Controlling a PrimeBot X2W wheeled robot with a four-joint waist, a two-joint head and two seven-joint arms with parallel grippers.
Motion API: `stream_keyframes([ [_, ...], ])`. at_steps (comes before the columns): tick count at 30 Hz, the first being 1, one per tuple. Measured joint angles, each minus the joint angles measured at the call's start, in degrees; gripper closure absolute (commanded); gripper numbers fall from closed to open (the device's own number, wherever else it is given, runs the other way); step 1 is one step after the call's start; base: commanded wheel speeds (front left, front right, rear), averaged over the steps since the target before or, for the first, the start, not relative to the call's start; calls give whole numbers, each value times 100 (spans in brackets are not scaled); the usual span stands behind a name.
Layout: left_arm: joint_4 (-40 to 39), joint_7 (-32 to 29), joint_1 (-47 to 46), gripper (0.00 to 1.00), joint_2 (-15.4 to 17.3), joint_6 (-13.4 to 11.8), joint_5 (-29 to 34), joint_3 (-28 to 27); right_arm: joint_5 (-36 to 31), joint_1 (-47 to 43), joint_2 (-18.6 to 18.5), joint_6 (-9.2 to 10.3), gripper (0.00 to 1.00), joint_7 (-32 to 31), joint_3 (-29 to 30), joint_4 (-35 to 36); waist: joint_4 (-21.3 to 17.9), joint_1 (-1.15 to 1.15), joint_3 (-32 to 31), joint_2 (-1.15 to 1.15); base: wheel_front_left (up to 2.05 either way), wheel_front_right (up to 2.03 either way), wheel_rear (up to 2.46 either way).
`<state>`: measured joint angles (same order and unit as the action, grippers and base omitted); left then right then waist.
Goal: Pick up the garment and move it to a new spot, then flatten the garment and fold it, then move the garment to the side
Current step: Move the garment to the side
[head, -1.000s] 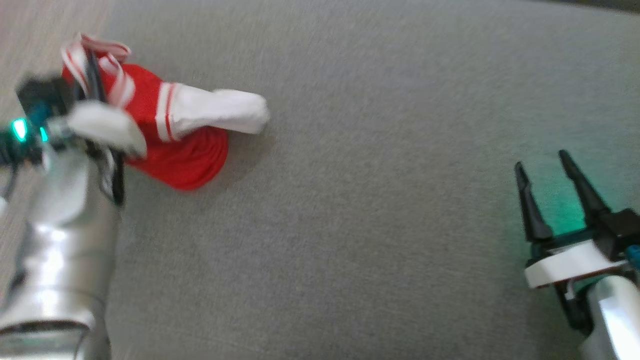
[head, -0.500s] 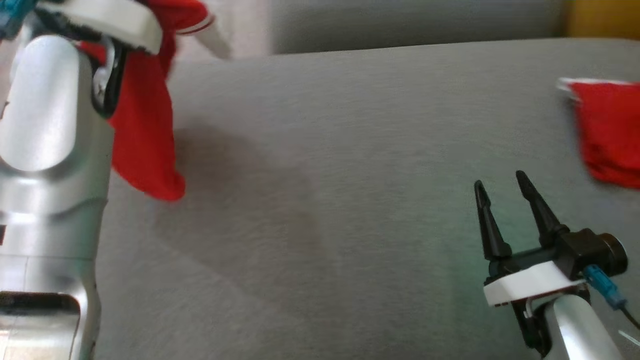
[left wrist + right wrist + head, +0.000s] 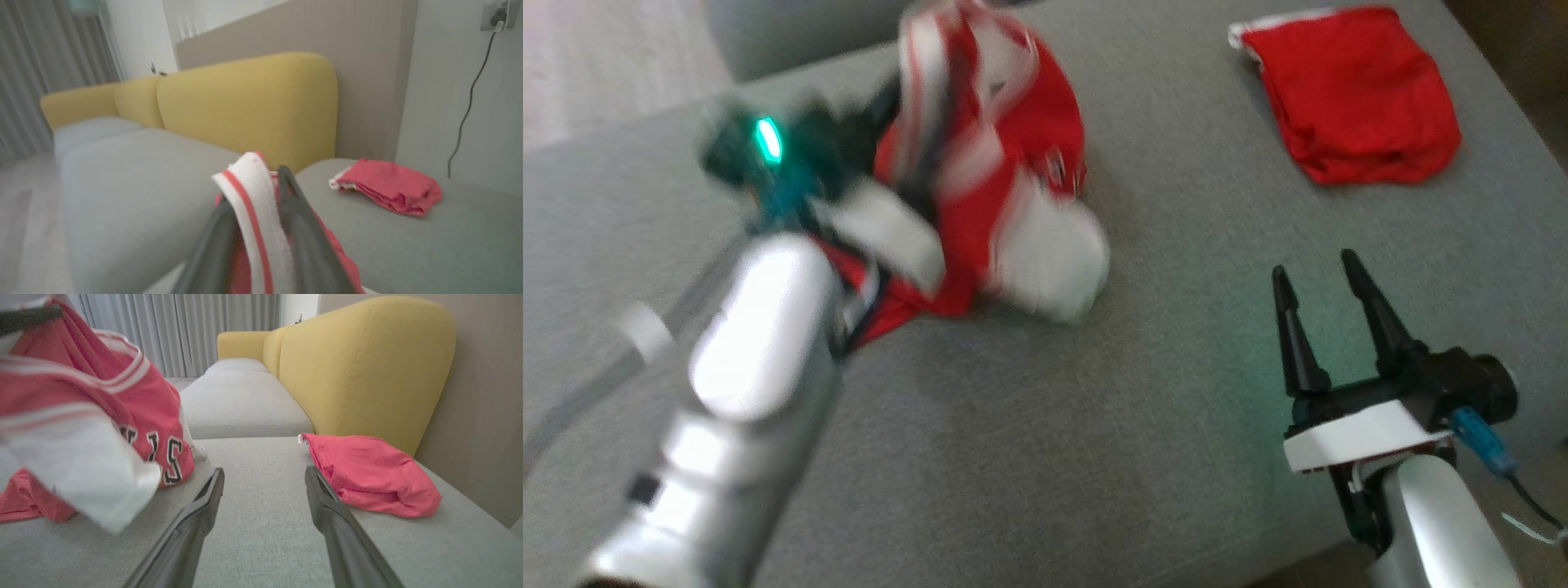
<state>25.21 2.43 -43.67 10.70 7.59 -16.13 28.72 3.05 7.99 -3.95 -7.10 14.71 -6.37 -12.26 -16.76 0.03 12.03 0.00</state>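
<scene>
Moved since half a second ago: my head camera has swung, so I discount much of the shift. Even so, the garment (image 3: 980, 163) then hung clear of the grey seat cushion (image 3: 1094, 425), and now its lower folds rest on it.
Left gripper (image 3: 255, 192): opening around the garment's white-and-red ribbed band, which runs up between the two fingers.
Right gripper (image 3: 1316, 282): fingers spread, nothing between them, poised over bare cushion well apart from the cloth.
Garment position: bunched at the left-middle of the cushion, its top still up at the left gripper, with a white sleeve drooping forward.
Risk, grip: I judge the loosening hold is on the band alone, so a quick swing could pull it free and drop the heap short.
Risk, tangle: set down this crumpled, the sleeve may land under the body and make flattening harder.
Risk, neighbour: a folded red piece (image 3: 1356, 90) lies at the far right of the cushion, and carrying too far that way could disturb it.
Head view: blurred around the left arm, so the fingers are lost in cloth there.
Left wrist view: the parting of the fingers around the band is plain, and so are the yellow backrest (image 3: 245, 106) and a wall cable (image 3: 470, 102).
Right wrist view: black lettering on the red body, and the hem lying on the cushion.
</scene>
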Motion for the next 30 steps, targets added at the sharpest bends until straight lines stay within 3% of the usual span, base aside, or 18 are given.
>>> stream_keyframes([
  [3,487,690,543,0,-91,-15,-54,140,-3,63,37,0,0,-1,-10,-250,-126,0,214,0,0,0,0],
  [7,695,1182,1218,0,-398,-435,-43,105,1,21,44,0,0,-1,26,-330,-56,-2,244,0,0,0,0],
  [10,45,1187,1906,0,-586,-719,-33,-132,68,-156,51,0,0,-1,37,-331,81,-1,107,0,0,0,0],
  [20,-1761,1202,4563,0,-645,-1365,508,-1169,476,-936,55,0,0,-1,26,-197,790,-5,-765,0,0,0,0],
  [30,-2396,1202,5493,0,-710,-1406,973,-1785,769,-1345,-31,0,0,-1,-216,-70,1600,-4,-1494,0,0,0,0],
])
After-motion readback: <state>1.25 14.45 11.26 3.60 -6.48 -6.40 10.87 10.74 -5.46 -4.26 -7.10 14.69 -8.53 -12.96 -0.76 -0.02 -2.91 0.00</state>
